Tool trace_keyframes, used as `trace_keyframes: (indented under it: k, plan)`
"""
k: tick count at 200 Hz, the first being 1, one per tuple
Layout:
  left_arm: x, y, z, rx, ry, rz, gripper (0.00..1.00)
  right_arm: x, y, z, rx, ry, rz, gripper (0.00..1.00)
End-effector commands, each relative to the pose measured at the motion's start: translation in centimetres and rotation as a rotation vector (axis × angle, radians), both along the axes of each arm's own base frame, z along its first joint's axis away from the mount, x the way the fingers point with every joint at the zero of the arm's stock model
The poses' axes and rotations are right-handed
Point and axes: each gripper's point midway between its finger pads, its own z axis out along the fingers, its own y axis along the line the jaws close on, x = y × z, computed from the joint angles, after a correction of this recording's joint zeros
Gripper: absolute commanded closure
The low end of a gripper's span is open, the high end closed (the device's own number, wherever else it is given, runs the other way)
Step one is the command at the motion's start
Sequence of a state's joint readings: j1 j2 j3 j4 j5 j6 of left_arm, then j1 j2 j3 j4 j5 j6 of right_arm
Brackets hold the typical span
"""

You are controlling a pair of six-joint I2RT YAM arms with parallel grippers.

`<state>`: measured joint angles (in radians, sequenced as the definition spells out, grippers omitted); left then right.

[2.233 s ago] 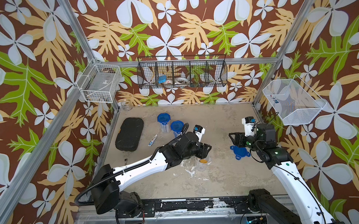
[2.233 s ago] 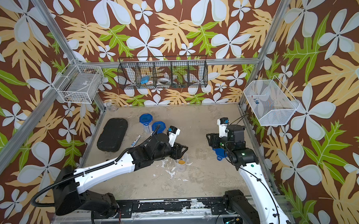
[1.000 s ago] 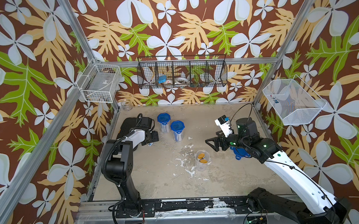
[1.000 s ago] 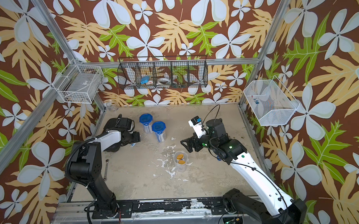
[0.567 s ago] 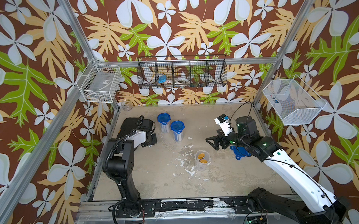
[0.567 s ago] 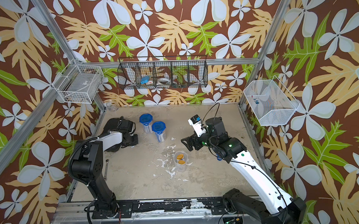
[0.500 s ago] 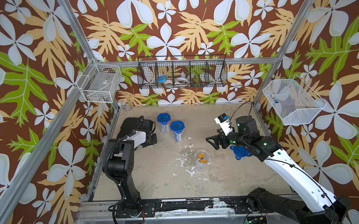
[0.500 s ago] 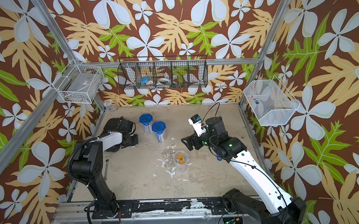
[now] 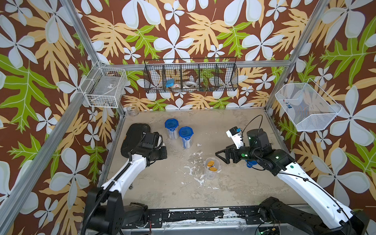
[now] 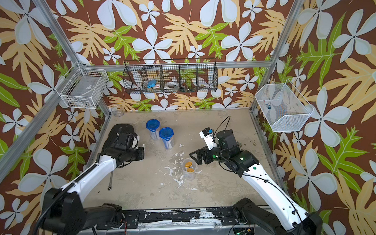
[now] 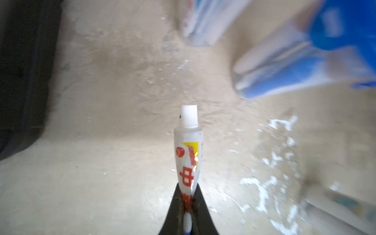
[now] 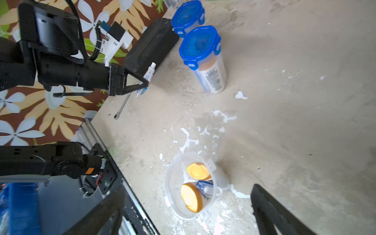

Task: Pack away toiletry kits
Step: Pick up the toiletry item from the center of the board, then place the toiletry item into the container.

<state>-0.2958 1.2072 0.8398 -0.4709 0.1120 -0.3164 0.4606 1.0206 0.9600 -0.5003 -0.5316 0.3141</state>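
- In both top views the right hand (image 9: 219, 156) spreads wide beside the lidless clear cup (image 9: 210, 175) on the scuffed desk (image 9: 163, 187). Two blue-lidded cups (image 9: 185, 135) stand near the black case (image 9: 137, 129).
- Left wrist: the left hand (image 11: 187, 195) pinches a white, red-printed toothpaste tube (image 11: 188, 150) by its flat tail.
- Right wrist: gold-capped bottles (image 12: 198, 171) sit inside that cup.

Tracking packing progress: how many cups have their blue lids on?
2. The rear lidded cup and the nearer lidded cup stand side by side, back left, near the black case. The third cup is open.
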Motion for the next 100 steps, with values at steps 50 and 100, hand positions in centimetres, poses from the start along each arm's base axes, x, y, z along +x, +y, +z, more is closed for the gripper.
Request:
trace_keyframes:
  k: [50, 100]
  plan:
    - [-9.1, -10.7, 8.0, -0.371, -0.177, -0.341, 1.0, -2.2, 8.0, 1.7, 0.198, 0.143, 0.332, 0.04]
    - [-10.5, -15.1, 8.6, -0.407, -0.168, -0.496, 1.0, -2.4, 11.7, -1.8, 0.112, 0.216, 0.336, 0.04]
